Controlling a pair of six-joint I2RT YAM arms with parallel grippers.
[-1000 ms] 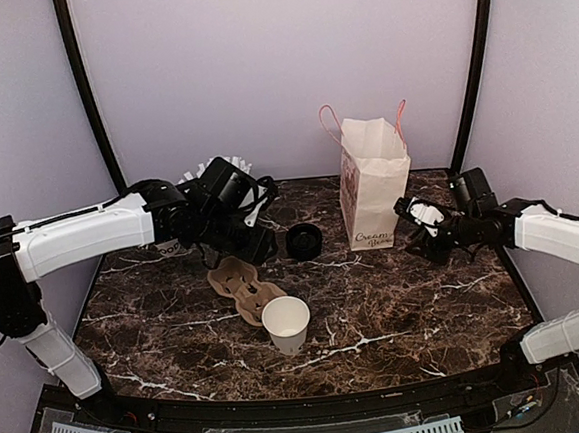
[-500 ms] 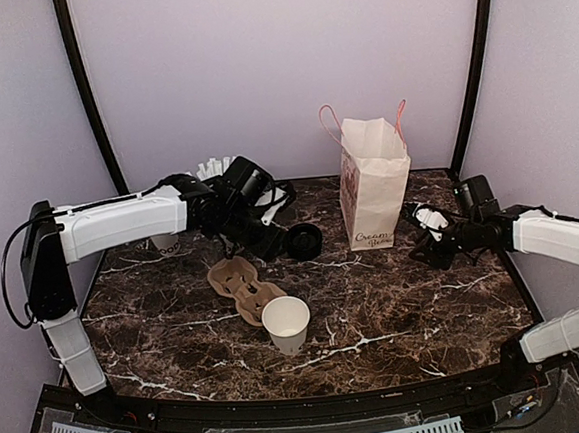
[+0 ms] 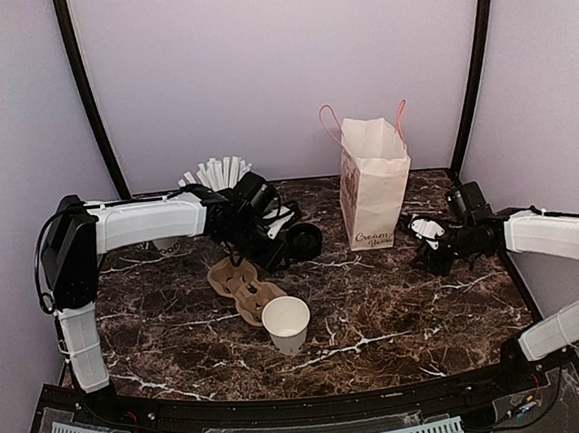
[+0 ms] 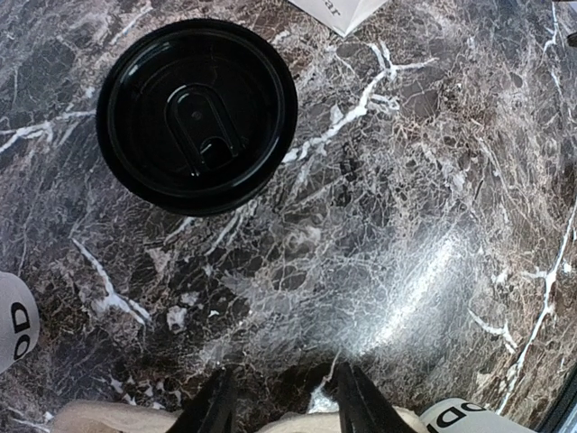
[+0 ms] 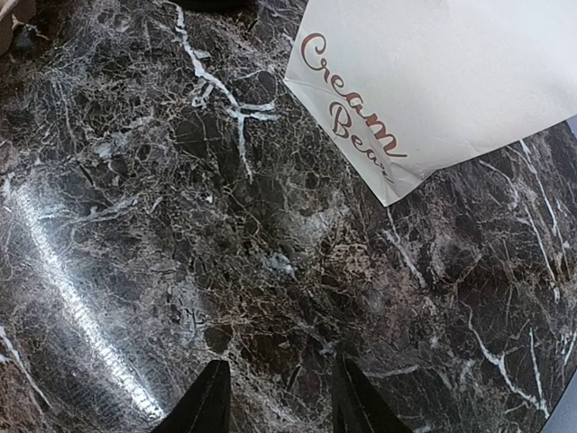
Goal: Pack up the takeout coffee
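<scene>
While the left tool [image 4: 284,379] hovers open beside the black cup lid [image 4: 196,115] lying left of the paper bag [image 3: 372,185], the right tool [image 5: 281,370] gapes empty at the bag's right and the lidless white cup [image 3: 286,319] stands farther off on the bag's left.

The left arm [image 3: 149,219] and right arm [image 3: 552,236] reach inward, jaws parted, empty.

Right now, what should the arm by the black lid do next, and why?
Probably ease the left gripper forward to the black lid: its jaws stand open, empty and short of it, and the white cup has no lid.
</scene>
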